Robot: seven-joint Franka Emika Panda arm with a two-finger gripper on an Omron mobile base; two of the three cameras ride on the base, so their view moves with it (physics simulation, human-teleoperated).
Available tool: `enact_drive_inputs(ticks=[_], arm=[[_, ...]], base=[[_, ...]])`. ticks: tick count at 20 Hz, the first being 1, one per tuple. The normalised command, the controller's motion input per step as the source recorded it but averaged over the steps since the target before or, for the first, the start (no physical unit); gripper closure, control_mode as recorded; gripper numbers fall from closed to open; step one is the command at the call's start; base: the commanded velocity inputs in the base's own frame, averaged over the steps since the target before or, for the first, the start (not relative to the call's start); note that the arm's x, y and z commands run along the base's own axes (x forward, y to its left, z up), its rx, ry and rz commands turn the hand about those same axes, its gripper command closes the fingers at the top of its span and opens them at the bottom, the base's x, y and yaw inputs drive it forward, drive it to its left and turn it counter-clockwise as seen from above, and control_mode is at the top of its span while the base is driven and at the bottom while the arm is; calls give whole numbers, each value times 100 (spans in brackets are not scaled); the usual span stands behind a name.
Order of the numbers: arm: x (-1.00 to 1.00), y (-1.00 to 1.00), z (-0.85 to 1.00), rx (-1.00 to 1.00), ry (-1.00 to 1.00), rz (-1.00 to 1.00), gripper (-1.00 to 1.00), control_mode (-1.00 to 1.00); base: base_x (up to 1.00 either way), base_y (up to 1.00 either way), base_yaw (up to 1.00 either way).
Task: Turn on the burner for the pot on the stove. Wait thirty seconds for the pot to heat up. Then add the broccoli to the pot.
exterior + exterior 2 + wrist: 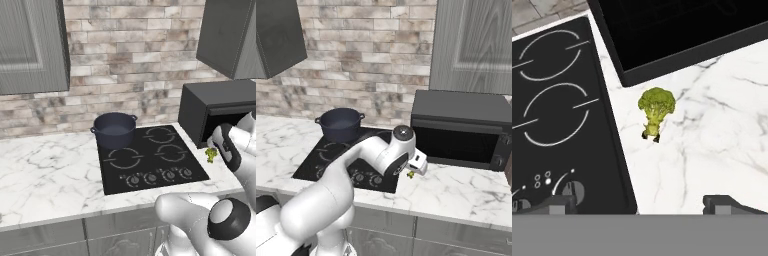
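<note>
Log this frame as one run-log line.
phase: approach broccoli | tool: open, above broccoli | broccoli: on counter between stove and microwave | pot: rear-left burner

The arm hides most of the broccoli (411, 174) in the right base view. The picture edges cut the microwave (677, 35) and the stove (562, 115) in the hand view.

Home kitchen, rendered. Black glass stove (152, 160) w/ four ring marks + knob row, set flush in white marble counter (45, 175). Dark pot (114, 129) on back ring. Black microwave (460, 129) on counter beside stove. Brick backsplash (125, 60), grey wall cabinets (30, 45) above, grey base cabinets below.
</note>
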Motion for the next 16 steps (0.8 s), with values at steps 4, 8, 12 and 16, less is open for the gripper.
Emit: enact_drive_inputs(ticks=[4, 8, 12, 16], arm=[[27, -14, -16, 0, 0, 0, -100, -100], [26, -13, -19, 0, 0, 0, -100, -100], [26, -9, -21, 0, 0, 0, -100, -100], [24, -7, -23, -1, 0, 0, -100, -100]], base=[[0, 0, 0], [0, 0, 0], [0, 0, 0], [0, 0, 0]])
